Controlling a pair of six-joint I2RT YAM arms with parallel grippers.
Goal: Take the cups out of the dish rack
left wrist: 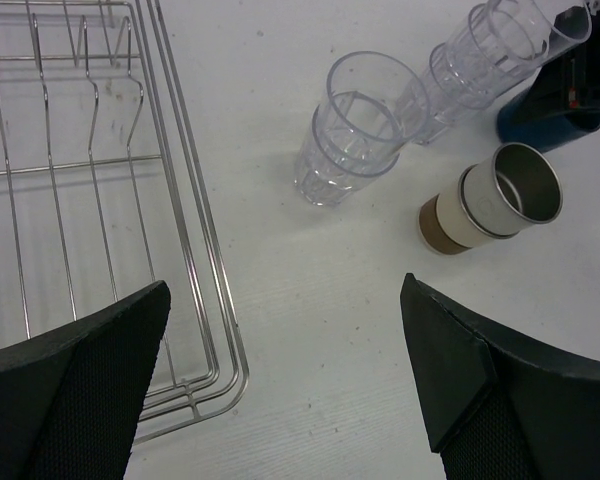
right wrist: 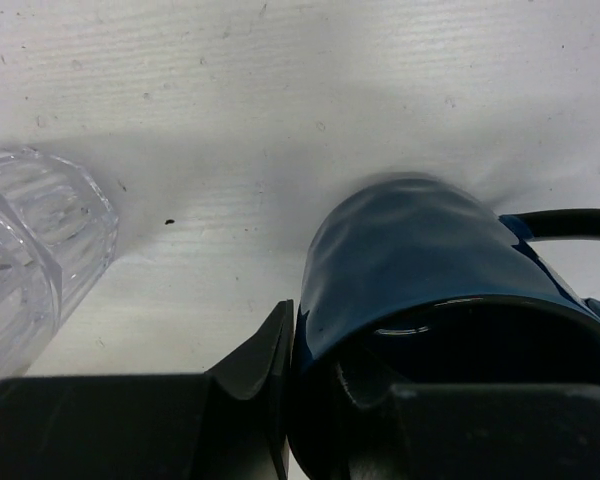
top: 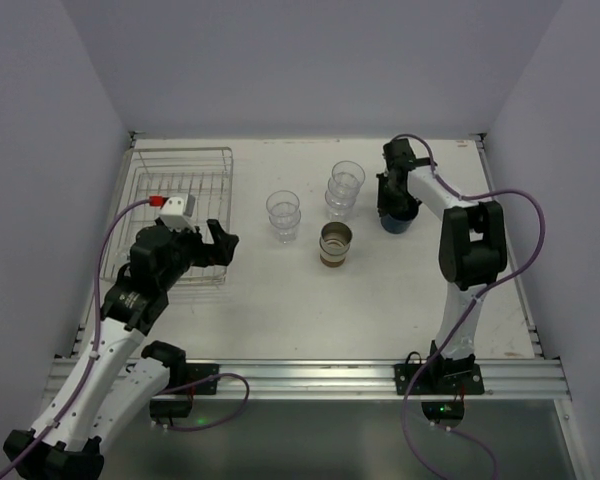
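**A:** Location of the mug?

**B:** Upper right of centre in the overhead frame, just right of a stack of clear cups. On the counter or just above it: cannot tell.

**A:** State of the right jaws?

**B:** Closed on the mug wall, one side inside the rim and the other outside. Handle off to the right edge of the right wrist frame.

**A:** State of the left jaws?

**B:** Spread wide, nothing between them. Positioned over the counter at the lower right corner of the rack. No cup visible among the rack wires in view.

**A:** Step in hand?

**B:** Judged as set-down and release of the mug.

**A:** Procedure?

**B:**
1. Lower until the base lies flat on the counter. Confirm contact before release.
2. Open only far enough to free the wall. Avoid a wide swing of the outer side toward the clear cups at the left of the right wrist frame.
3. Lift straight up until the inner side clears the rim, without dragging or tipping the mug.
4. Withdraw toward the lower right of the overhead frame, away from the tan cup and the second clear stack.
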